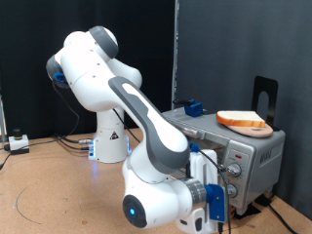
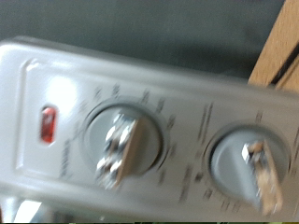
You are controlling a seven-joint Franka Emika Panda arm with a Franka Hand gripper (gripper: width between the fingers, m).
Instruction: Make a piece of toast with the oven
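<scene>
I see my tool (image 1: 222,175) at the oven (image 1: 255,156) knobs (image 2: 124,147) near the desk's (image 1: 58,195) right edge — spread or pressed together, I cannot tell; the piece of toast (image 1: 244,121) lies on top — toasting undone, I judge.

Oven (image 1: 255,146): front largely hidden in the exterior view behind the arm (image 1: 146,122) and pincer (image 1: 216,190); door and handle partly shown, rack not shown. Right end cropped by the wrist view's edge.

Pincer: jaws not resolved in the exterior view; lower part cut off by the exterior view's bottom edge. Not seen in the wrist view.

Knobs (image 2: 126,145): blurred in the wrist view; dial markings and panel lettering unreadable. Second knob (image 2: 250,168) smeared.

Toast (image 1: 244,120): surface detail too small to be told.

Table (image 1: 49,190): cropped at the exterior view's left and bottom.
</scene>
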